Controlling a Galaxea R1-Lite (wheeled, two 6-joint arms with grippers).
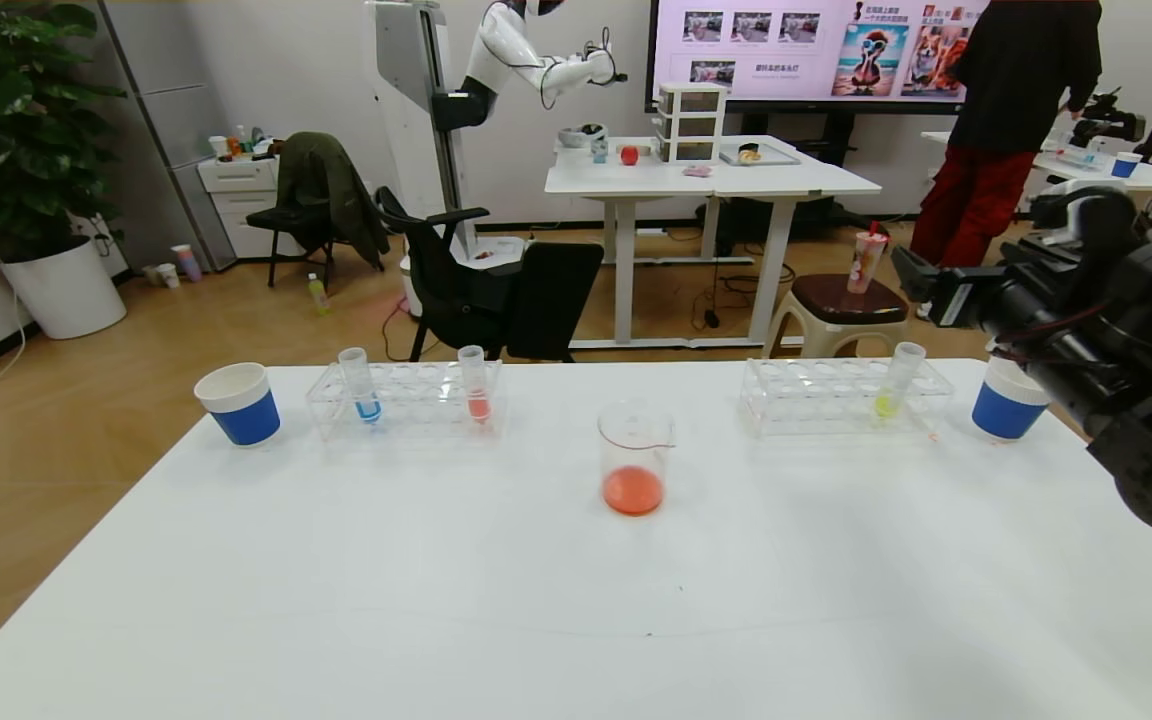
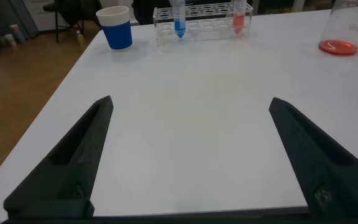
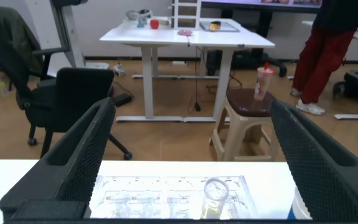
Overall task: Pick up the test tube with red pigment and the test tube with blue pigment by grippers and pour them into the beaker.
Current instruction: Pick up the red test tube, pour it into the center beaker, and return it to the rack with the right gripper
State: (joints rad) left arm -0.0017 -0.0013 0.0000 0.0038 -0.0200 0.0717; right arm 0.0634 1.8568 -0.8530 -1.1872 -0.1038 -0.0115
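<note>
Looking down from the head camera, the white table (image 1: 576, 600) carries the beaker (image 1: 634, 458) at its centre with orange-red liquid in the bottom. To its left, a clear rack (image 1: 406, 398) holds the blue tube (image 1: 360, 384) and a tube of salmon-red liquid (image 1: 475, 383), both upright. A second rack (image 1: 841, 394) on the right holds a yellow-green tube (image 1: 898, 380). A blue-and-white cup (image 1: 239, 403) stands to the left of the left rack and another cup (image 1: 1006, 400) just to the right of the right rack.

Only the head view shows the right arm, raised at the table's right edge above that cup, its gripper (image 1: 921, 280) pointing away from the robot. The left arm is not in it.

The left wrist view gives what the head view lacks: the left gripper (image 2: 188, 155) low over bare table near the robot, jaws spread wide and holding nothing, with the left cup, left rack and beaker beyond.

The right wrist view shows the right gripper (image 3: 188, 155) with its jaws also released and empty, above the right rack and its yellow-green tube.

The room has a wood floor, a potted plant (image 1: 16, 140), black chairs, a white desk (image 1: 706, 180) with a red apple and small drawers, a brown stool (image 1: 841, 305) bearing a drink cup, another robot, and a person in red trousers (image 1: 1006, 130). A wall screen (image 1: 816, 45) shows pictures; its writing is too small to read.
</note>
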